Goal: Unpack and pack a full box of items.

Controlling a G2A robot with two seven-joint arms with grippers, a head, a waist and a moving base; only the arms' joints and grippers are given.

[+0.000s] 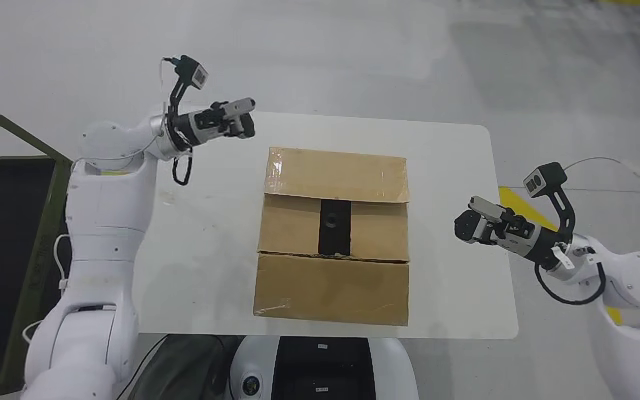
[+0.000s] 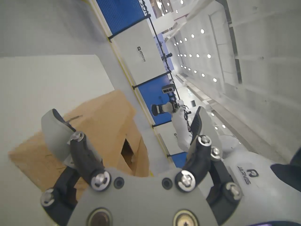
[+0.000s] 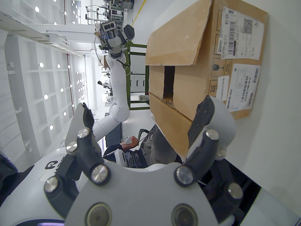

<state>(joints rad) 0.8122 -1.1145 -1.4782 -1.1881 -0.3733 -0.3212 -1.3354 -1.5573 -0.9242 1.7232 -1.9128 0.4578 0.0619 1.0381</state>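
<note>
Cardboard box [image 1: 333,290] mostly closed, contents hidden, dark central gap [image 1: 334,227]

In front of me a white rectangular table [image 1: 450,190] carries one brown cardboard box [image 1: 335,290], standing at its middle.

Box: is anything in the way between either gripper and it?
Nothing visible. Only bare table separates the box from the left gripper and from the right gripper; both are open, one off each side.
</note>
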